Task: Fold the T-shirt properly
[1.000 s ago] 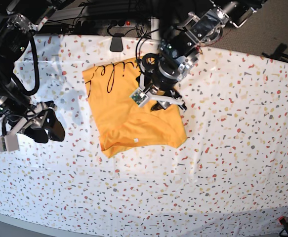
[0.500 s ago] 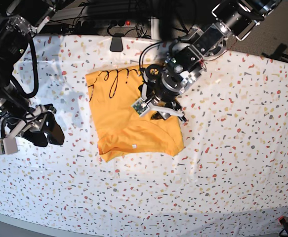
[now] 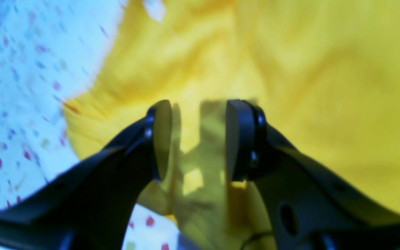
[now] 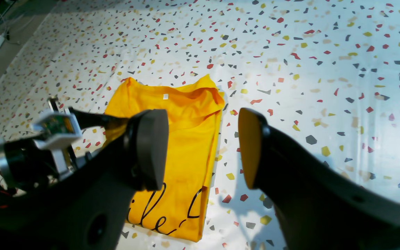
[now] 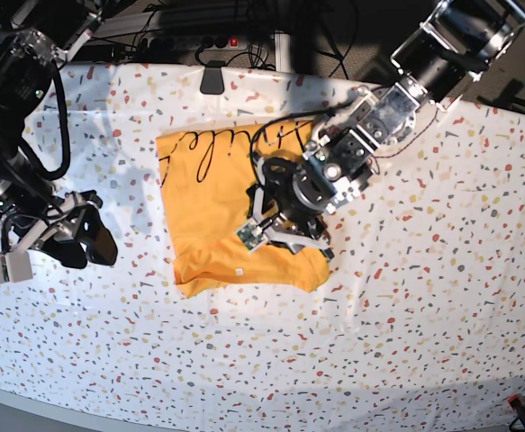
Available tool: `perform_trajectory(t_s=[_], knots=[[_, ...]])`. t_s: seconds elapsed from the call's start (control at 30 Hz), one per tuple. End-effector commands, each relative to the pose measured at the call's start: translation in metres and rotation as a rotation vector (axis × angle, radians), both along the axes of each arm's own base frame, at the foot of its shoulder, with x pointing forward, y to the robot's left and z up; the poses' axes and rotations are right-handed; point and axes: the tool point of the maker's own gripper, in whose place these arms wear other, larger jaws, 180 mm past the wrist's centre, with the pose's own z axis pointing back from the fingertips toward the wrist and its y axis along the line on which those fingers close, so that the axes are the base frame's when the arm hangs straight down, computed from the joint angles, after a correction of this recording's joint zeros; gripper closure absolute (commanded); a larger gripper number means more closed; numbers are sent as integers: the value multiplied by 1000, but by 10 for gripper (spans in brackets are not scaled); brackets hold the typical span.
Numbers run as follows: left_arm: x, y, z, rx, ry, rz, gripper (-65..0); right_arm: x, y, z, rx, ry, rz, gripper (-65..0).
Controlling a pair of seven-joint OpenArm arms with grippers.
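The mustard T-shirt (image 5: 208, 207) lies folded on the speckled table, black script (image 5: 199, 148) at its far end and a small white tag (image 5: 238, 270) near its front edge. My left gripper (image 5: 285, 238) hovers low over the shirt's front right part. In the left wrist view it (image 3: 198, 139) is open, with yellow cloth (image 3: 325, 86) below and nothing between the jaws. My right gripper (image 5: 82, 238) is open and empty above the table, left of the shirt. In the right wrist view it (image 4: 200, 149) frames the shirt (image 4: 186, 132) from afar.
The white speckled tablecloth (image 5: 424, 315) covers the whole table. A dark grey block (image 5: 212, 79) and cables lie at the back edge. The left arm's body (image 5: 379, 108) reaches in from the back right, over the shirt's right side.
My left gripper has moved along the shirt's right side toward the front edge. The shirt's front right corner has shifted inward. The right arm has barely moved.
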Motion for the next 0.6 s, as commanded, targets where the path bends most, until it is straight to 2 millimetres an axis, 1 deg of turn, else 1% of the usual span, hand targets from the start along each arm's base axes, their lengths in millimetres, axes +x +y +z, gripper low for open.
perform_trajectory(t_s=[0.0,0.13,0.23,0.27,0.33,0.4,0.5,0.57], knots=[[15,-5,29,-46,-81,22,-245,4,1,17,0,-62,14,-323],[30,9,61,-99,-148,120,-245,3,1,16,0,-58,14,-323],[40,31,85,-124,-188,180,-245,3,1,18,2,-63,21,-323],[44,43,92,-122,-201,205,-245,2,2,19,6,-66,29,-323],[52,72,101,-99,-212,267,-245,1,1,21,6,-69,39,-323],[57,105,104,-79,-187,334,-245,1,-1,21,-6,-68,38,-323],[56,149,102,-68,-130,416,-245,1,-4,22,-22,-65,38,-323],[51,175,104,-52,-137,455,-245,0,-5,21,-24,-60,38,-323]])
